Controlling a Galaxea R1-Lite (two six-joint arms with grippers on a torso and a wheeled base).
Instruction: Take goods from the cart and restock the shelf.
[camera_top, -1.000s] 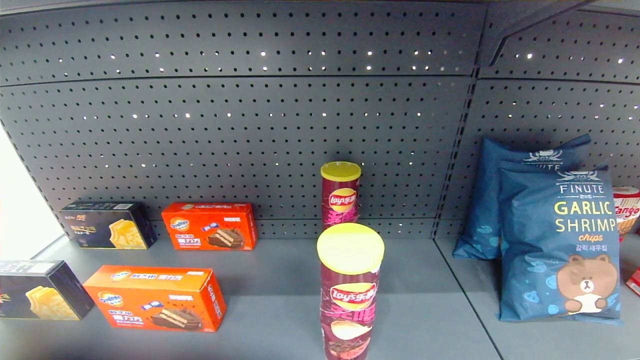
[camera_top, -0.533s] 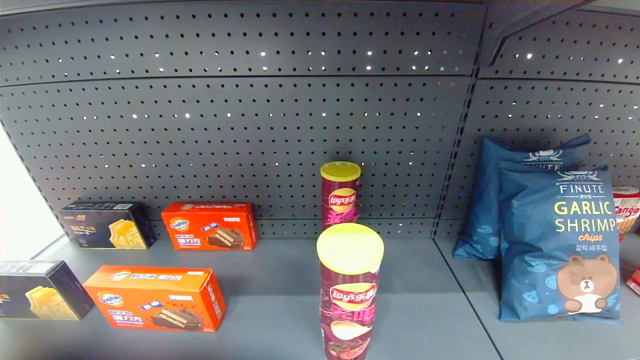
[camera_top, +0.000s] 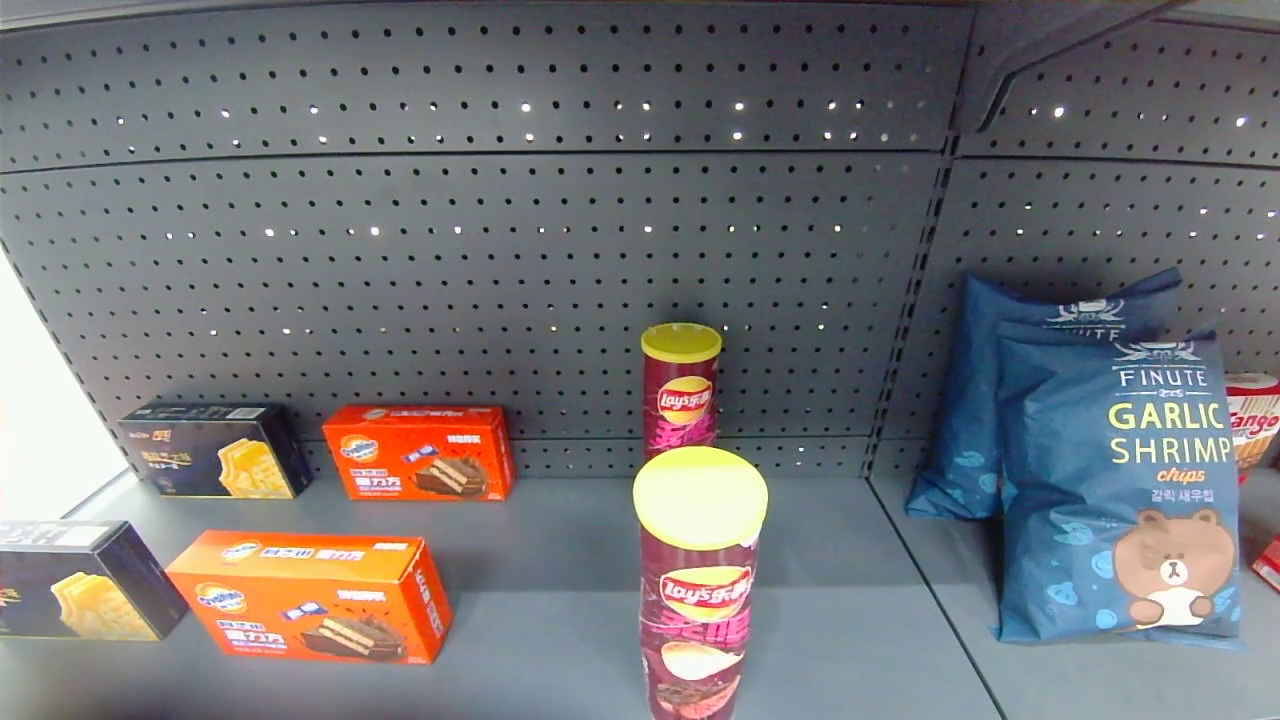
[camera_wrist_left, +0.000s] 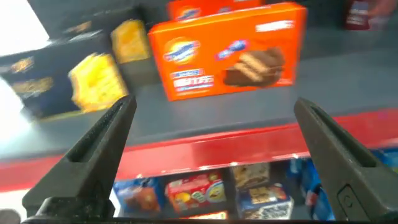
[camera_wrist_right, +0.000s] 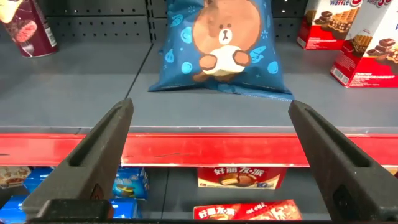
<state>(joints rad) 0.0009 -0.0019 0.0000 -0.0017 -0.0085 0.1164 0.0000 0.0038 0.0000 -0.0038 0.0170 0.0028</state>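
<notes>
We are holding the left gripper (camera_wrist_left: 214, 106) and right gripper (camera_wrist_right: 210, 104), both spread wide and empty, before the shelf (camera_top: 560, 560), which is carrying chip canisters (camera_top: 700, 590), orange cake boxes (camera_top: 310, 600) and shrimp chip bags (camera_top: 1120, 500) with gaps between, so restocking is looking partly done.

Left claw (camera_wrist_left: 214, 104): two dark fingers (camera_wrist_left: 93, 155) standing spread wide, gripping nothing.
Grey shelf (camera_wrist_left: 205, 121): carrying an orange box (camera_wrist_left: 233, 53), which is standing on its long side with its picture face toward the camera.
Dark box (camera_wrist_left: 68, 81) with a yellow picture: sitting just beside the orange one (blurred).
Second orange box (camera_wrist_left: 211, 7): showing behind the first.
Red edge strip (camera_wrist_left: 217, 149): running along the shelf front.
Small coloured packs (camera_wrist_left: 205, 190): lying on the level beneath.
</notes>
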